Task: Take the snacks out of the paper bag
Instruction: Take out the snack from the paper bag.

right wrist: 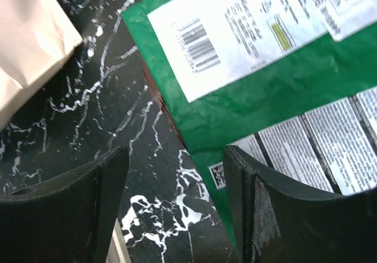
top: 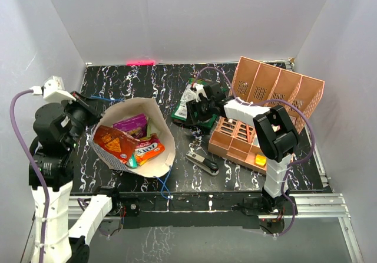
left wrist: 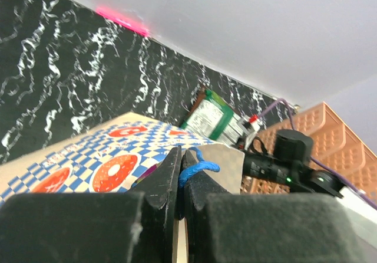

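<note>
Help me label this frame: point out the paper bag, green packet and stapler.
paper bag (top: pixel 164 131), top view, bare inner right wall.
green packet (right wrist: pixel 259 98), right wrist view, green band between labels.
stapler (top: pixel 203 164), top view, middle of body.

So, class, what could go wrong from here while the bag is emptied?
The left gripper pinches only the blue string handle; it might slip or tear, letting the paper bag slump.
The open right gripper hangs close over the green packets; moving off could snag them.
The orange packet and purple packet lie crowded together; lifting one may drag the other.
</note>
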Motion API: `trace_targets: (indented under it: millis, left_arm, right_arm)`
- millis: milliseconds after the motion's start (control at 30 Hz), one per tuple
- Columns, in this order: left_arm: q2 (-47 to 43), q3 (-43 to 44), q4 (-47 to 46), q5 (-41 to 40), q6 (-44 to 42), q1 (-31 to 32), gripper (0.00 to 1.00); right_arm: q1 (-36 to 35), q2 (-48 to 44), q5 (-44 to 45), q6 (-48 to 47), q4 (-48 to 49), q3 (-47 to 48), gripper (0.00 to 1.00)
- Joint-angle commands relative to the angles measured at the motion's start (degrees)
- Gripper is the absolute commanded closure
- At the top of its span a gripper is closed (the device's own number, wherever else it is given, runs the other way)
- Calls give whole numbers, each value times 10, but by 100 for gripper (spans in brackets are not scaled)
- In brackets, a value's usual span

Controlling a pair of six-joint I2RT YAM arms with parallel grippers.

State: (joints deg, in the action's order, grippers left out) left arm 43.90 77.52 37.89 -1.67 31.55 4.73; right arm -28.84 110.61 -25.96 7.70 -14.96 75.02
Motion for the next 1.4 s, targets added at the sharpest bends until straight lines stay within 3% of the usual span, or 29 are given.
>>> trace_targets:
  millis: [0, 167, 367, 500, 567, 700, 833, 1000, 1167, 1367]
  left_arm:
    - [-43, -17, 23, 71, 39, 3, 100]
    - [-77, -31, 49, 74, -20, 4, 100]
    - [-98, -59, 11, 90, -35, 9, 100]
    - [-96, -59, -29, 99, -37, 12, 100]
    - [-90, -54, -40, 101, -41, 16, 100]
    - [-80, -44, -39, 95, -42, 19, 100]
    - [-66, -29, -29, 89, -35, 20, 100]
    - [-64, -26, -22, 93, -29, 20, 100]
    - [-79, -40, -16, 84, -28, 20, 100]
    - [-80, -37, -24, 97, -22, 21, 100]
  right_arm:
    - [4, -13, -20, 17, 89, -55, 33]
    - [3, -55, 10, -5, 42, -60, 27]
    - [0, -211, 30, -39, 0, -63, 26]
    - [-16, -304, -1, -51, 28, -80, 26]
    - [-46, -334, -11, -45, 35, -73, 25]
    - [-164, -359, 62, 35, 69, -47, 23]
    - [-285, -365, 90, 105, 184, -73, 21]
    - [-392, -324, 202, 91, 246, -82, 21]
    - [-410, -242, 243, 144, 214, -35, 23]
    - [-417, -170, 384, 151, 170, 5, 29]
